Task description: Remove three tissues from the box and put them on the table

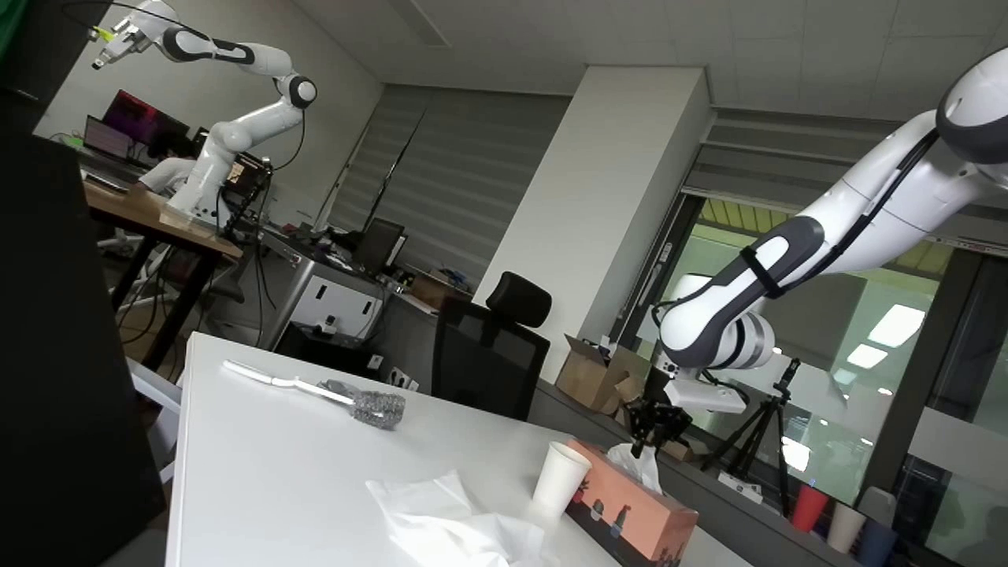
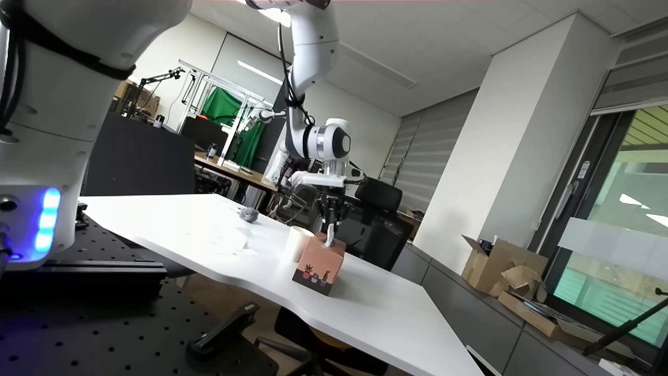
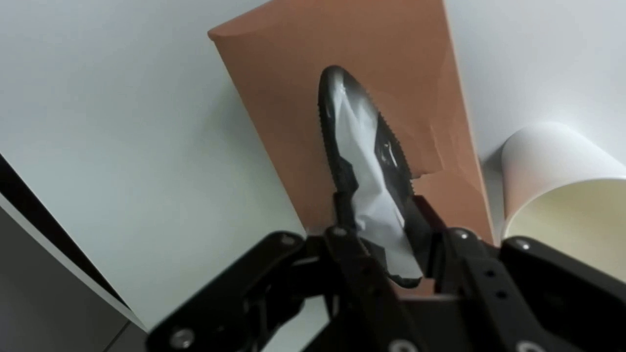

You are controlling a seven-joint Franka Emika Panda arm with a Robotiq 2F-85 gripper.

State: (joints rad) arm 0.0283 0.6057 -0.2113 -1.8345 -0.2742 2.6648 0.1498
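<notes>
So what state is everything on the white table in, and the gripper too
Tissue box: upright, open on top
Next tissue: sticking partly out
Gripper: open, straddling that tissue
Loose tissue: rumpled, spread out; count unclear
Cup: upright
Brush: lying down

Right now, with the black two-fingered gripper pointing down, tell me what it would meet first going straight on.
The gripper would probably meet first the white paper tissue sticking up from the orange rectangular cardboard box, then the box's top; whether it already touches is unclear.
</notes>
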